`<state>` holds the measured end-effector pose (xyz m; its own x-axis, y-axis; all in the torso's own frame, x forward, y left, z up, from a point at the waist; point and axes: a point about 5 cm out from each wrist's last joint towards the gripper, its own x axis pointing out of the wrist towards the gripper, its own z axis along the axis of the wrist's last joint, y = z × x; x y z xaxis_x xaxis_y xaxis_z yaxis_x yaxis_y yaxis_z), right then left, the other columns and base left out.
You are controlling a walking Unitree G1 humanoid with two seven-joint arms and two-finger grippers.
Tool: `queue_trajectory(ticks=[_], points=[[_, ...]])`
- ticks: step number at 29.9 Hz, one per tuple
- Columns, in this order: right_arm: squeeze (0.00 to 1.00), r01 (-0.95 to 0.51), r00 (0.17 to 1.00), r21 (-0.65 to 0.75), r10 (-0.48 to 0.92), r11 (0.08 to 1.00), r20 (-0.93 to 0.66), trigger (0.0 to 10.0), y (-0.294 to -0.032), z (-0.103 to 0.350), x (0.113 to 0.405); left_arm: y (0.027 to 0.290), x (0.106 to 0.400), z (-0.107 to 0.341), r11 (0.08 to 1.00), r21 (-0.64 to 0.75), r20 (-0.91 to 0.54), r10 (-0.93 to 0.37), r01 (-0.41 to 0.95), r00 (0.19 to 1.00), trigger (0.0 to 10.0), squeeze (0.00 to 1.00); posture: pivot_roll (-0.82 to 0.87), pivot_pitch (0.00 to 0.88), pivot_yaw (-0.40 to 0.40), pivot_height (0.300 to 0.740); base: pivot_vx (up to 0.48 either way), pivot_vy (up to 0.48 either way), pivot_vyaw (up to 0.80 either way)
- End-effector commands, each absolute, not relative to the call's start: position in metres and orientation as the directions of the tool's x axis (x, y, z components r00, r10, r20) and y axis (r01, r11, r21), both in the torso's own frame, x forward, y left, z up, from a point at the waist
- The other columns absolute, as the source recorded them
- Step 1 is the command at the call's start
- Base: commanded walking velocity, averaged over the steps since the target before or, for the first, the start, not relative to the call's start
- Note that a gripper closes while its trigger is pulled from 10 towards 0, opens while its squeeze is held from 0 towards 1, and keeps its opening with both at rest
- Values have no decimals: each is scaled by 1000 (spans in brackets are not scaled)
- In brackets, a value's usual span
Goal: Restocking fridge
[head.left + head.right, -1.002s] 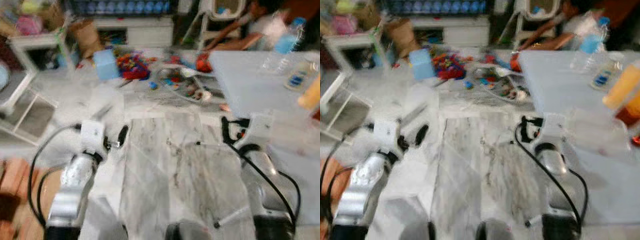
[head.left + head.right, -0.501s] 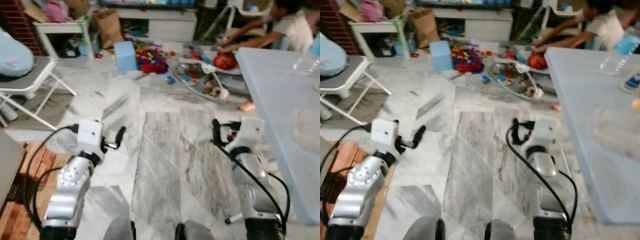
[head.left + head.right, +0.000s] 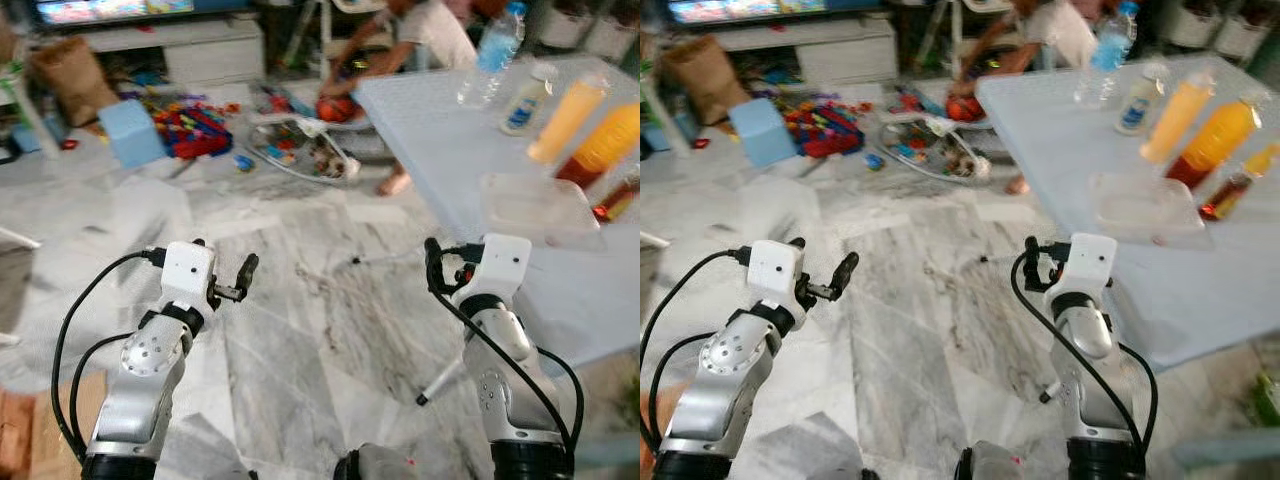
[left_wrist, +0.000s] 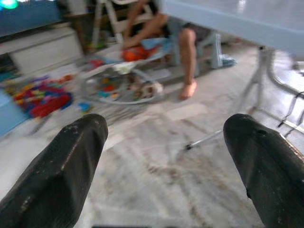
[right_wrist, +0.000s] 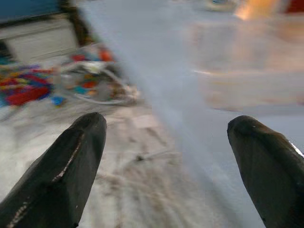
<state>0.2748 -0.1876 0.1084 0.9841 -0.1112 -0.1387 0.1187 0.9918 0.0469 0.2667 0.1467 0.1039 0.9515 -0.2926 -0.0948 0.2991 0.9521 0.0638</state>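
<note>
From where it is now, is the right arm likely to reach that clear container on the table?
Probably yes. The right gripper hangs open by the table's near edge, and the clear container sits just past that edge with nothing between; the arm must lift first.

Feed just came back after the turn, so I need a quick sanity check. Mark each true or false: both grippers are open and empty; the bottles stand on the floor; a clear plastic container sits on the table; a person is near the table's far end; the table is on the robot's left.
1. Both the left gripper and the right gripper are open and empty. True.
2. The bottles stand on the floor. False: the orange bottles and the water bottle stand on the table.
3. A clear plastic container sits on the table. True.
4. A person is near the table's far end. True.
5. The table is on the robot's left. False: it is on its right.
</note>
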Motion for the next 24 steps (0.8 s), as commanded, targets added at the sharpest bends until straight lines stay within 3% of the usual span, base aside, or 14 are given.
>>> queue_trajectory(ticks=[1, 6, 16, 24], points=[[0, 111, 988, 49, -104, 993, -116, 10000, -185, 114, 277, 148, 266, 104, 952, 75, -97, -289, 297, 952, 10000, 0, -23, 104, -32, 740, 360, 319, -800], [0, 113, 988, 52, -107, 992, -114, 10000, -186, 114, 275, 147, 266, 103, 952, 61, -100, -292, 299, 951, 10000, 0, -23, 105, -34, 740, 311, 364, -680], [0, 105, 989, 46, -100, 993, -109, 10000, -184, 113, 268, 150, 266, 106, 958, 36, -72, -281, 284, 957, 10000, 0, -25, 107, -32, 740, 0, 448, 0], [0, 86, 991, 55, -80, 995, -104, 10000, -180, 114, 267, 150, 267, 107, 957, 50, -65, -282, 286, 957, 10000, 0, -27, 110, -32, 740, 0, 0, 0]])
